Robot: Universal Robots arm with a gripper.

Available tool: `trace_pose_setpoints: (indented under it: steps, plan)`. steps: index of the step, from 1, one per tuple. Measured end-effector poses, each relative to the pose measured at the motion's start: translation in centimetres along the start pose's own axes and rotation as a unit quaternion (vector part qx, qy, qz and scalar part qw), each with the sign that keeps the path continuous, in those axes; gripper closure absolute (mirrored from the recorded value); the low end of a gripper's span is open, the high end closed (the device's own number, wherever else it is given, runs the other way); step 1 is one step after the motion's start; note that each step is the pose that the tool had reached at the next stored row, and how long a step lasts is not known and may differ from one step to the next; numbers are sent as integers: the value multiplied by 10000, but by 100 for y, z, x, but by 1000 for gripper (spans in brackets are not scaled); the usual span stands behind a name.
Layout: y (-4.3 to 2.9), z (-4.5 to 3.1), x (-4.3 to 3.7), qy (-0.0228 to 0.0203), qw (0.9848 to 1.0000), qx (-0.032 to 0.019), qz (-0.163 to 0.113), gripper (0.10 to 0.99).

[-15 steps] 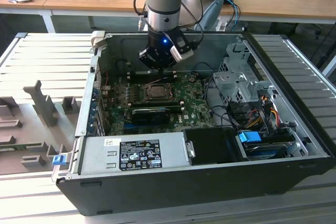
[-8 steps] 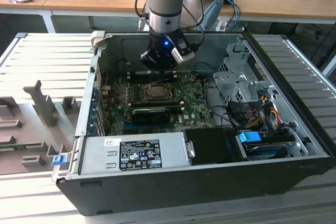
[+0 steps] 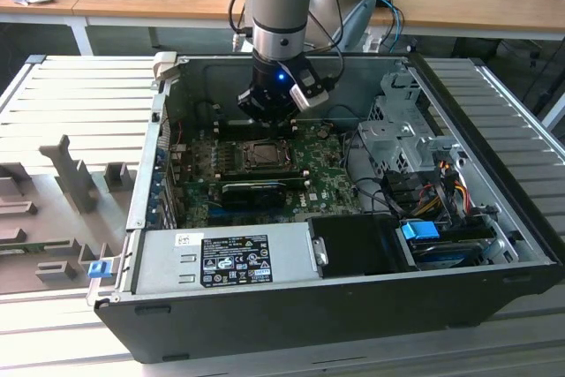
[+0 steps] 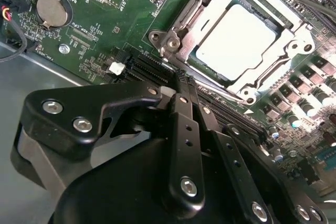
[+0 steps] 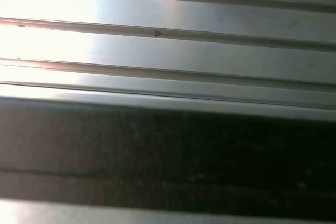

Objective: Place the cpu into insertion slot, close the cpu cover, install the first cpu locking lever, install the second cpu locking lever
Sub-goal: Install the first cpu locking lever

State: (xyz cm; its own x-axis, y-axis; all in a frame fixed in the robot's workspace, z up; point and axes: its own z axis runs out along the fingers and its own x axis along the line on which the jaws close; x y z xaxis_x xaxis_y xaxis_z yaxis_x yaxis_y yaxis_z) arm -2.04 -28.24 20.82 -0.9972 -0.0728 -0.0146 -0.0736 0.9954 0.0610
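Your gripper (image 4: 181, 80) hangs beside the socket (image 4: 286, 17), fingers pressed together and seemingly empty. The chip (image 4: 236, 38) sits under the lowered cover (image 4: 202, 11).

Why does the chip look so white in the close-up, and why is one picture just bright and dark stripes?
In the second wrist view, glare washes the cpu nearly white inside the cpu cover. The first wrist view shows ribbed metal, overexposed at one side, above a dark band.

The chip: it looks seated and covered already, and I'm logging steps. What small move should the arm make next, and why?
Probably ease the end effector onto a lever beside the cover: the chip lies under the closed cover, and the shut fingers hover at the socket's edge.
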Motion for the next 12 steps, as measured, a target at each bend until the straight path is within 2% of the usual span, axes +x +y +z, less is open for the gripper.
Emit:
trace_pose_setpoints:
  steps: [8,12]
  plan:
    - [-3,45,-3,6,10000,73,-1,980]
    - [-6,68,-7,7,10000,84,-1,980]
